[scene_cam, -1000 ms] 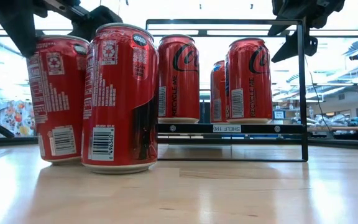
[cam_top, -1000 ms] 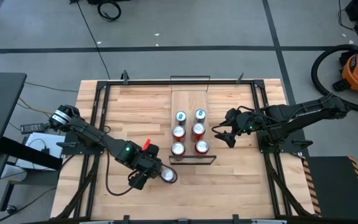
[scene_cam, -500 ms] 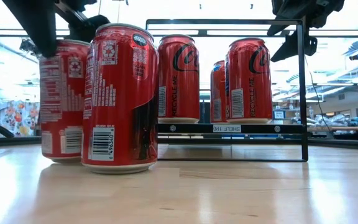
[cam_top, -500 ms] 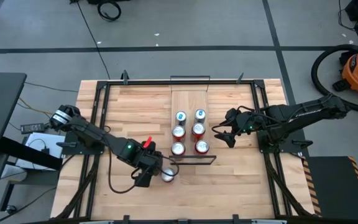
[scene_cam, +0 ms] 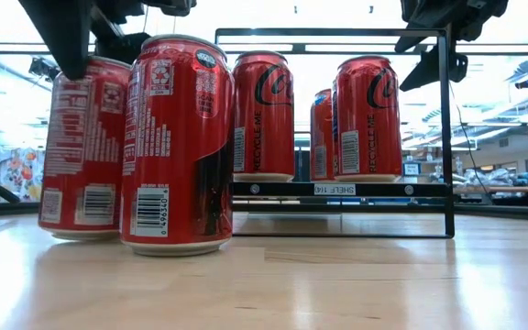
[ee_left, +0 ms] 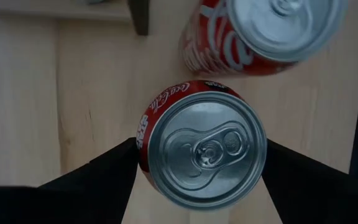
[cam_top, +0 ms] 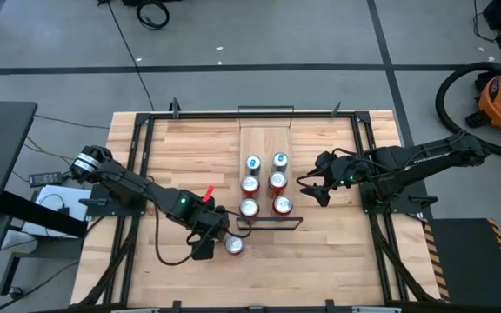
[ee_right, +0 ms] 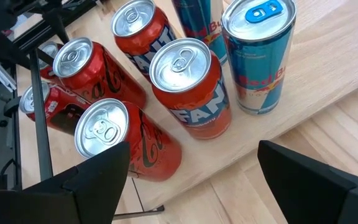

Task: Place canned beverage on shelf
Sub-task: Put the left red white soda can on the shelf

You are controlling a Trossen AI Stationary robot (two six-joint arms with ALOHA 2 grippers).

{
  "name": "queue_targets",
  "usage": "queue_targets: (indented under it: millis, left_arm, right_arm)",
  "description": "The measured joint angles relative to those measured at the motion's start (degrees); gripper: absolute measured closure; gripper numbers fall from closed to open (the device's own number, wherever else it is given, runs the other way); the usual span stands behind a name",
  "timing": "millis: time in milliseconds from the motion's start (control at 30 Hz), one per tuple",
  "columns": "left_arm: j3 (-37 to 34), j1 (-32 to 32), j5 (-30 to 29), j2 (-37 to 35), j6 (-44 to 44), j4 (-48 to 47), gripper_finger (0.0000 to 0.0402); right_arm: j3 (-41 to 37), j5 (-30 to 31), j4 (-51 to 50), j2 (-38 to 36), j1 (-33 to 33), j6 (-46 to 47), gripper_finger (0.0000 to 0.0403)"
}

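Note:
A red cola can (ee_left: 201,149) stands on the wooden tabletop in front of the shelf's near left corner. It also shows in the low view (scene_cam: 82,147). My left gripper (cam_top: 210,236) is above it, shut on it, and hides it in the high view. A second red cola can (cam_top: 233,246) stands free on its base just beside it, nearer the table's front edge (scene_cam: 174,147). The shelf (cam_top: 263,139) carries several cans in two rows. My right gripper (cam_top: 310,187) hangs open and empty at the shelf's right side. My left gripper pinches the can's upper wall (ee_left: 143,140) between its two fingers, one on each opposite side just under the rim. The fingers (scene_cam: 67,37) come from above, pointing down. The can is upright with its base on the tabletop.
The shelf's black wire rail (scene_cam: 447,137) rises at its near end, and its board (scene_cam: 337,188) sits a little above the tabletop. Black frame bars (cam_top: 137,165) run along the table's left and right sides. Bare wood (cam_top: 337,261) lies at the near right.
My left gripper has turned about above the can, and one finger now stands in front of the can in the low view. The can has turned about on the tabletop and shows a different part of its label. The second can has stayed.

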Motion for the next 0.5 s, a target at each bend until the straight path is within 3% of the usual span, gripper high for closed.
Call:
queue_targets:
  millis: [233,500]
  left_arm:
    - [0.0,0.46,0.18,-0.47,1.8,-0.55,0.0088]
    - [0.07,4.09,0.62,-8.04,-0.16,-3.17,0.0094]
  right_arm:
    - [0.0,-0.65,0.0,0.0,0.0,0.1,0.0039]
    - [1.44,-0.76,0.94,0.0,0.0,-1.74,0.0039]
